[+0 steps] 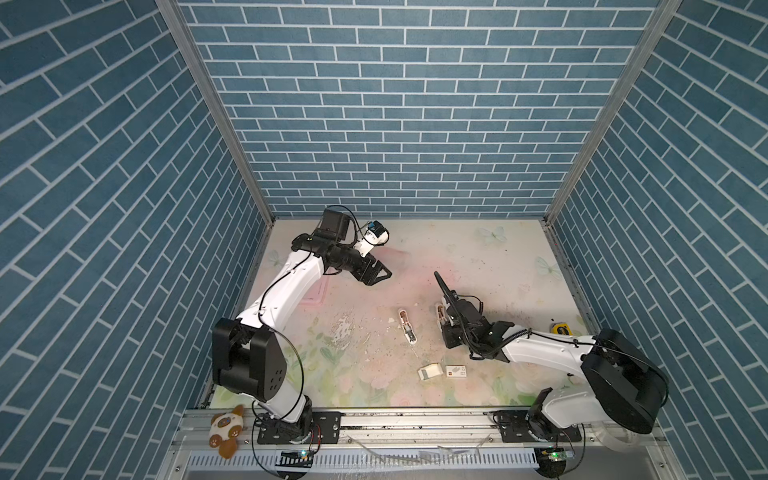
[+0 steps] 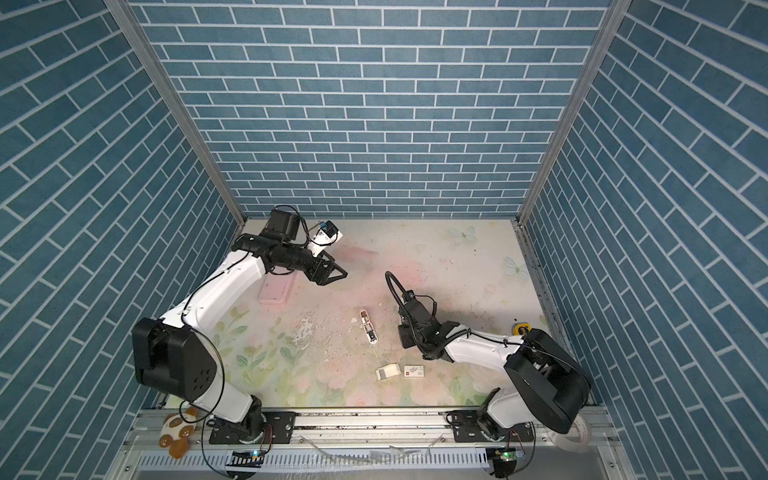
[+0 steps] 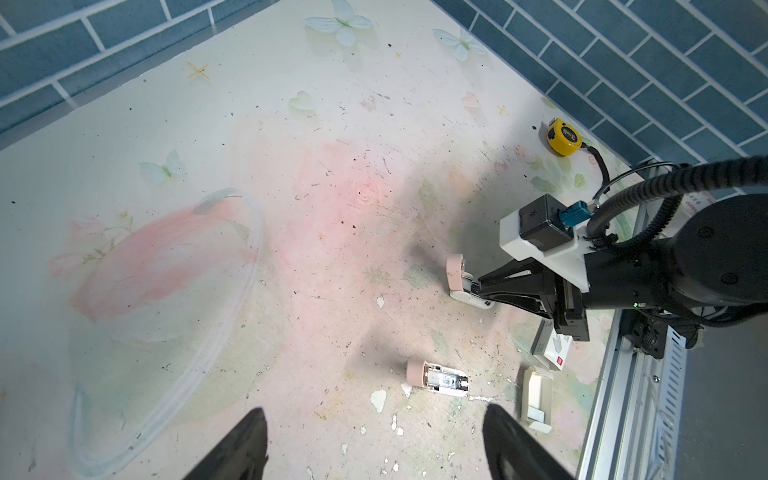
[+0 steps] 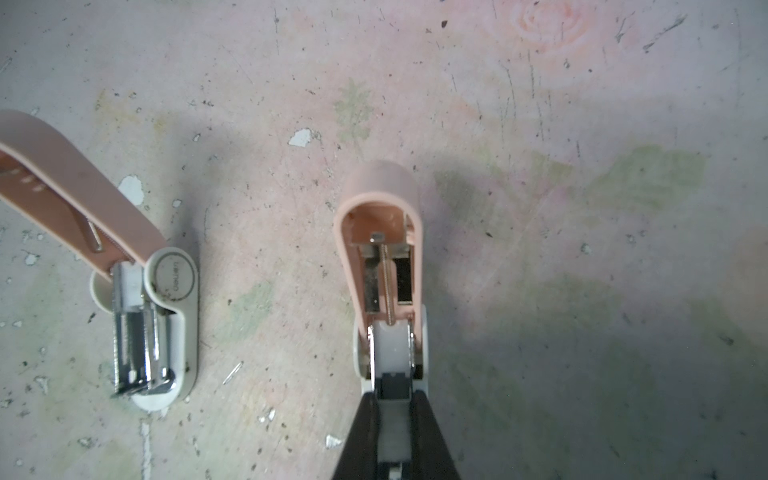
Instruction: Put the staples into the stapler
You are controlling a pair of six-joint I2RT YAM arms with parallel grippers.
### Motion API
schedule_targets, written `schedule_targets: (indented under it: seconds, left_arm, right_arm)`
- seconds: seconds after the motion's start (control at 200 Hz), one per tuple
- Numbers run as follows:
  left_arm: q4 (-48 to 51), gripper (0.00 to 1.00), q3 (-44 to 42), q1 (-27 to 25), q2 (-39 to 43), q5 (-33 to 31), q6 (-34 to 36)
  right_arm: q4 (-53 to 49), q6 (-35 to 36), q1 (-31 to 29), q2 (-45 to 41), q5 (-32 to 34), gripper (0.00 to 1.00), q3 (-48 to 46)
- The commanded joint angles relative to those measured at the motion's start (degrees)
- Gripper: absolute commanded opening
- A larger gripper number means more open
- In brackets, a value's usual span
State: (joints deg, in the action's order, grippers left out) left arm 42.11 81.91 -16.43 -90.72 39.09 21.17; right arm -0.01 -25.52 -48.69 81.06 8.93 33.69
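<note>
Right wrist view shows my right gripper clamped on staples in the open stapler; my left gripper hangs with fingers apart.

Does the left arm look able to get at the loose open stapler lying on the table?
Probably yes. The left pincer hangs open and empty, with nothing between it and the loose stapler. The right pincer, shut on staples in the other stapler, sits apart beside it.
</note>
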Motion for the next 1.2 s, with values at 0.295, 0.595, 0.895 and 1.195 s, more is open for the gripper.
schedule_targets:
  seconds: [0.295, 0.595, 0.895, 1.195]
  left_arm:
    - [0.0, 0.83, -0.4, -0.3, 0.7, 1.3, -0.2]
    - [0.0, 0.83, -0.3, -0.4, 0.6, 1.4, -0.2]
    - [0.1, 0.83, -0.1, -0.3, 0.6, 1.3, -0.2]
    - [1.8, 0.83, 1.1, -0.4, 1.4, 0.2, 1.4]
  right_arm:
    - [-2.4, -0.8, -0.1, 0.6, -0.1, 0.19, 0.0]
    - [-2.2, -0.8, -0.3, 0.5, -0.1, 0.22, 0.2]
    - [-2.8, -0.1, -0.4, -0.9, 0.4, 0.26, 1.1]
    - [-14.4, 0.7, -0.4, -9.4, 1.3, 0.27, 6.4]
